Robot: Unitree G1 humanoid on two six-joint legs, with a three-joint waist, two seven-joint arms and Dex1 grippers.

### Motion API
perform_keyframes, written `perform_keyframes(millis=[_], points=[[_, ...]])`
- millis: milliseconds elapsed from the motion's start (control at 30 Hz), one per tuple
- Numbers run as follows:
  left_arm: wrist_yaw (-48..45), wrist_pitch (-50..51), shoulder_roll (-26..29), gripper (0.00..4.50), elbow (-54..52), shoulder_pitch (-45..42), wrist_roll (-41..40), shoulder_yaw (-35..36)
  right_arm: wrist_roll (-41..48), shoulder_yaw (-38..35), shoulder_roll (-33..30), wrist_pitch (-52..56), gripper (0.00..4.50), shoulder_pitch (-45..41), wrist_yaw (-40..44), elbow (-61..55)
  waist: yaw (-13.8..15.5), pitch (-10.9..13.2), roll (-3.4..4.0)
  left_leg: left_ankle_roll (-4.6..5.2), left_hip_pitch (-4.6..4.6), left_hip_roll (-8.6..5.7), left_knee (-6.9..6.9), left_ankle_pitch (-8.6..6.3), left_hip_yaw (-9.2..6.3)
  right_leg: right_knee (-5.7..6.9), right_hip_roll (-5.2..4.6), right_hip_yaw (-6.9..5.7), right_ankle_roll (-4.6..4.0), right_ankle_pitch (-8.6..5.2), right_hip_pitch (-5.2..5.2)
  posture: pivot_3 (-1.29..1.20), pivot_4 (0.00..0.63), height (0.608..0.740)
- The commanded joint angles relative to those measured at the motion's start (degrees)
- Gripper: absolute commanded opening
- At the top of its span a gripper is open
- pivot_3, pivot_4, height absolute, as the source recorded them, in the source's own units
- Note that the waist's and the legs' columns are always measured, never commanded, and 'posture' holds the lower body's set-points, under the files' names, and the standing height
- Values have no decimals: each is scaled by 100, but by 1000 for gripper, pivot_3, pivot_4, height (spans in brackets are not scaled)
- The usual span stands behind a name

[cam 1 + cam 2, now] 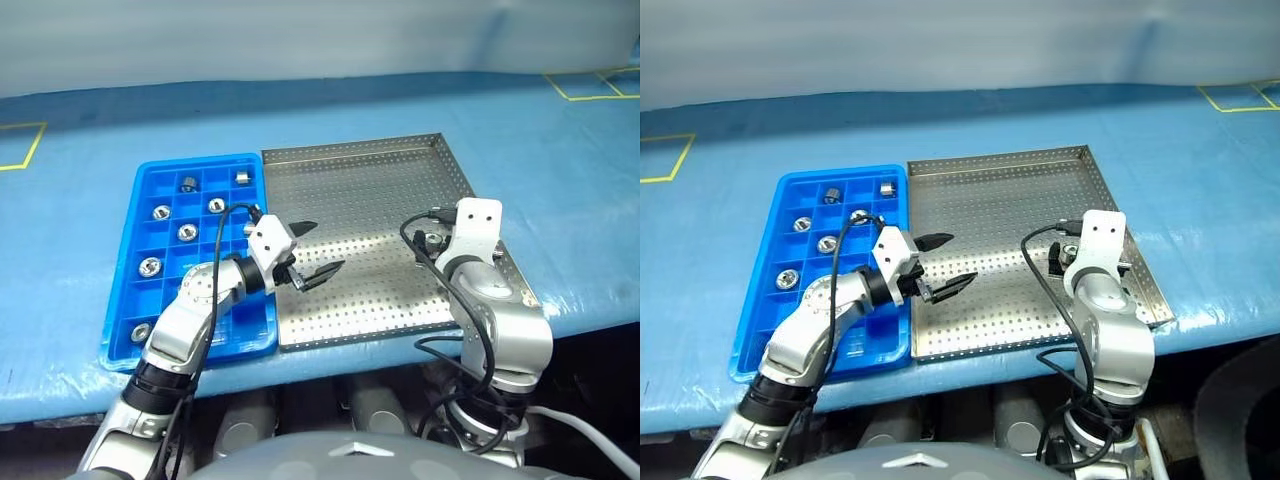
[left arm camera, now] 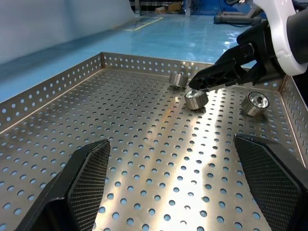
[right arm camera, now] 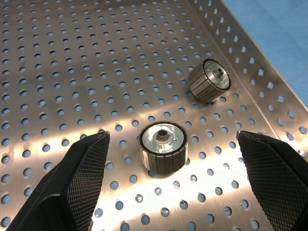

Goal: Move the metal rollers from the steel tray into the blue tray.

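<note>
The steel tray (image 1: 370, 200) lay on the blue worktop (image 1: 560, 160) with the blue tray (image 1: 150, 320) touching its left edge. Eight metal rollers (image 1: 187, 232) already sat in blue cells, while three remained near the steel tray's near right corner (one (image 3: 162, 147) upright, another (image 3: 210, 80) tipped on its side). Both hands were fully open and empty: the right hand (image 3: 173, 183) poised around the upright roller, the left hand (image 1: 308, 252) over the steel tray's left part.
</note>
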Motion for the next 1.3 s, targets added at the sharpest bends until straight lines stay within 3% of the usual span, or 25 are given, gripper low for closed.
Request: perform_keyframes(millis=[33,733,833,1033,1300], points=[[-7,-33,-24,4486,-141,75,14,-92,120,60,-43,-252,4500,-70,86,126,-9,0,0,1,0,0,0,0,1,1,0,0,0,0,0,-128,150,740],[131,324,97,4486,-606,318,-79,-6,-86,-17,-304,-694,4500,-507,-407,1575,75,0,2,8,0,-2,-3,-3,6,-1,-2,5,1,1,-1,-64,150,740],[125,335,103,4500,-621,323,-86,-5,-72,-72,-259,-724,3886,-506,-467,1637,83,0,2,8,0,-2,-2,-3,6,-1,-2,5,2,1,-1,-62,150,740],[103,342,135,4500,-634,324,-89,2,-56,-28,-215,-640,1946,-534,-492,1531,83,0,2,8,0,-1,-2,-3,7,-1,-1,5,2,1,-1,-59,150,740],[194,248,203,4500,-821,345,-174,337,209,577,-104,-483,1900,-840,-127,828,63,4,9,8,0,0,-3,-3,9,-1,0,5,2,1,-4,-44,150,740]])
